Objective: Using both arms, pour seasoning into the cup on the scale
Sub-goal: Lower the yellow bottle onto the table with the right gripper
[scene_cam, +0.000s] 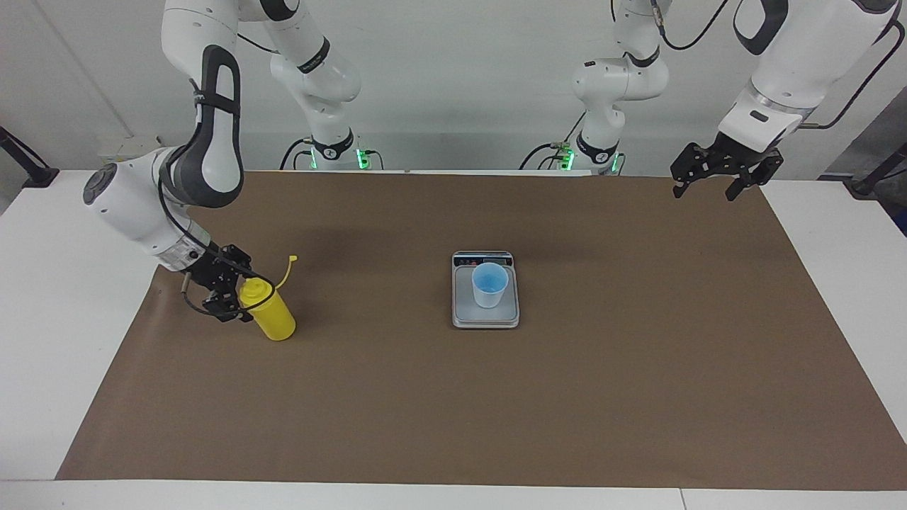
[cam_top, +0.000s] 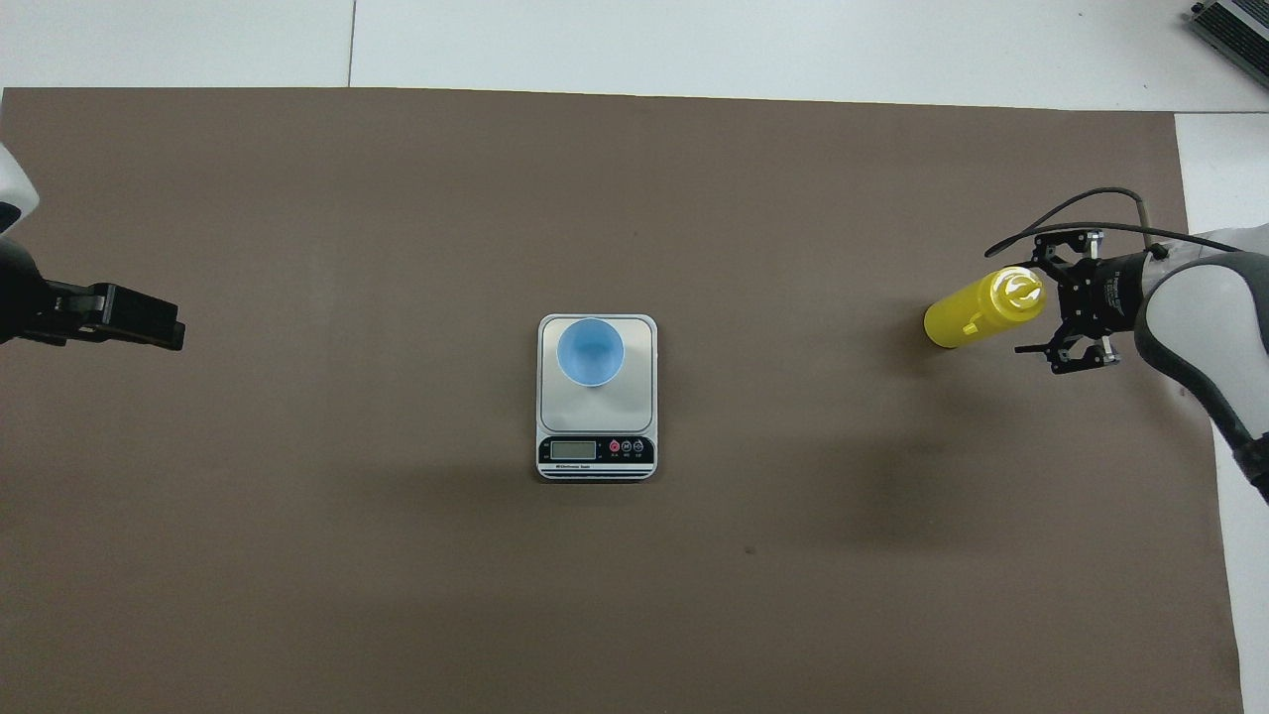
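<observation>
Squeeze bottle (scene_cam: 270, 313) stands upright on the bench (scene_cam: 42, 340), nozzle up, at the scale's (scene_cam: 485, 316) 9 o'clock in the facing view. Right gripper (scene_cam: 225, 292) spread wide beside it, holding nothing. Left gripper (scene_cam: 711, 183) waits, open.

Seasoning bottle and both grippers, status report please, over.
Right gripper open beside seasoning bottle, not gripping. Bottle standing on the mat at the right arm's end. Left gripper open, waiting over its own end. Cup on scale, path between unobstructed.
</observation>
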You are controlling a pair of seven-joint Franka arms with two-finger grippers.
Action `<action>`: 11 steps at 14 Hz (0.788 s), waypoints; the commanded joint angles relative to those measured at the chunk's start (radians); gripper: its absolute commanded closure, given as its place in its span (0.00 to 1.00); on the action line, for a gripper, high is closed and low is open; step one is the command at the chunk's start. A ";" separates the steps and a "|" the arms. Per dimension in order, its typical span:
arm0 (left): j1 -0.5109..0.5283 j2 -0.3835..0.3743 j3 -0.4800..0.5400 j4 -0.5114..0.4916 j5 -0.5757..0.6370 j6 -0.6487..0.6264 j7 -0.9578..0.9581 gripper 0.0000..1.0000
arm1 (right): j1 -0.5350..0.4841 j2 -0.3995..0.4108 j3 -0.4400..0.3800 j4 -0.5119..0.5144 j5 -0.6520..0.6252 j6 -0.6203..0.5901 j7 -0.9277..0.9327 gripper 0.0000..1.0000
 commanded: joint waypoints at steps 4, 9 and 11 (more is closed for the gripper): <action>0.011 -0.019 -0.006 -0.027 0.004 0.015 -0.006 0.00 | 0.075 -0.044 0.004 -0.017 -0.139 0.052 -0.060 0.00; 0.011 -0.021 -0.006 -0.027 0.004 0.015 -0.008 0.00 | 0.139 -0.064 0.004 -0.017 -0.294 0.044 -0.241 0.00; 0.011 -0.021 -0.006 -0.027 0.004 0.015 -0.006 0.00 | 0.143 -0.075 0.007 -0.017 -0.315 0.038 -0.327 0.00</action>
